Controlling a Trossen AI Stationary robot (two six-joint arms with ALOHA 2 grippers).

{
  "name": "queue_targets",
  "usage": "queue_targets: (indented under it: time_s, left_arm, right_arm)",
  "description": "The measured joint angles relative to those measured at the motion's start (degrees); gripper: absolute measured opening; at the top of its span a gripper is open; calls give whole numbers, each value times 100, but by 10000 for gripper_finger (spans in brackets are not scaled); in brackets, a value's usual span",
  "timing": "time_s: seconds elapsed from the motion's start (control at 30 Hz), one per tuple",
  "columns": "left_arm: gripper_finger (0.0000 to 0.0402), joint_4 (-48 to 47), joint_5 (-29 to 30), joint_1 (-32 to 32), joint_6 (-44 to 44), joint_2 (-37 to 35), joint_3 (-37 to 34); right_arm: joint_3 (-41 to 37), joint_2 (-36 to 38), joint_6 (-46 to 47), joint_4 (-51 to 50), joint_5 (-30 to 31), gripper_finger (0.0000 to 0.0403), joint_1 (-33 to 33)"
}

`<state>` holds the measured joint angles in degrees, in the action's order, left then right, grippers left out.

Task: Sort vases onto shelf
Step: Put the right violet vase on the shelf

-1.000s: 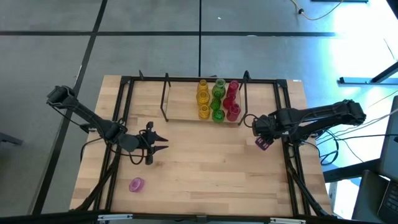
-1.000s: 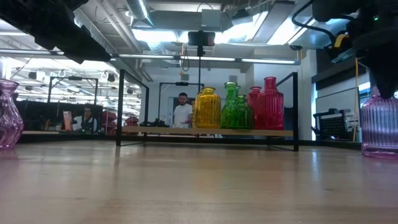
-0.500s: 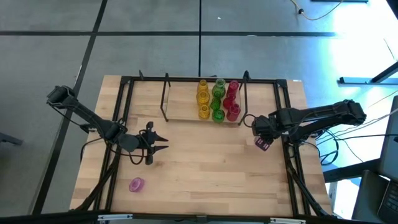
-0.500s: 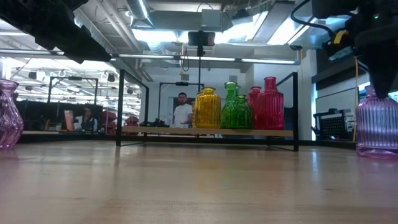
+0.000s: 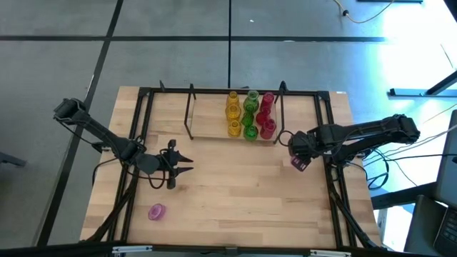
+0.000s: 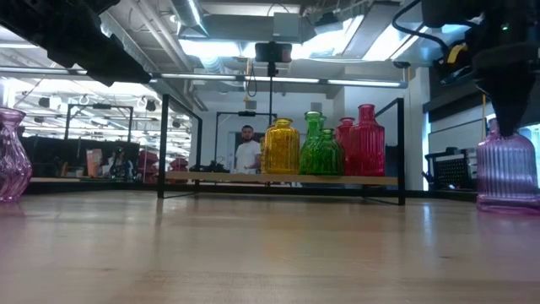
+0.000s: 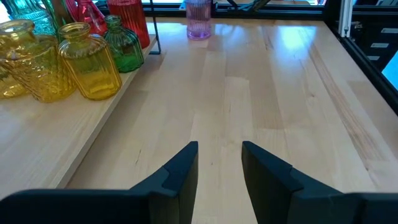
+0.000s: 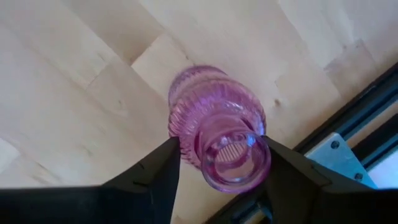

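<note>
The shelf [image 5: 214,127] stands at the table's far side and carries yellow [image 5: 233,114], green [image 5: 250,116] and red vases [image 5: 265,116] in rows. My right gripper [image 5: 298,158] is right of the shelf, part open around a ribbed purple vase [image 5: 300,164] [image 6: 506,173] [image 8: 211,112]. A pink vase [image 5: 156,211] [image 6: 10,156] stands on its base near the table's near left corner. My left gripper [image 5: 187,165] [image 7: 219,155] hovers open over bare wood at mid-left and points toward the table's right. My right gripper is around the purple vase at its neck [image 8: 249,163], just under the mouth, one finger [image 8: 163,169] on each side. The fingers come from above, pointing down. The vase is upright below them; whether its base [image 6: 508,205] touches the table I cannot tell.
A black metal frame [image 5: 143,135] runs round the tabletop, and its right rail [image 5: 333,178] passes close to the purple vase. The shelf's black upright [image 5: 280,114] stands between that vase and the red ones. Bare wood [image 5: 243,185] lies in front of the shelf. People show in the room beyond.
My right gripper has moved the purple vase a short way toward the table's left and the shelf, keeping it upright.
</note>
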<state>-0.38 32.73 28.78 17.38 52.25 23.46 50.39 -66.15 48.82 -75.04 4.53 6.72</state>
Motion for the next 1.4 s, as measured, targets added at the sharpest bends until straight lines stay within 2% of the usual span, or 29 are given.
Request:
queue_targets:
  time_s: [0.43,0.73,0.93,1.4]
  left_arm:
    - [117,0,-2,2,-2,0,2]
    - [117,0,-2,0,-2,0,2]
    - [117,0,-2,1,-2,0,2]
    - [117,0,-16,2,-6,-2,4]
  right_arm:
    - [9,10,-110,32,44,155,0]
    - [28,20,-438,76,45,92,2]
    - [116,-7,-584,221,49,96,4]
    - [319,-327,-1341,1822,-231,99,9]
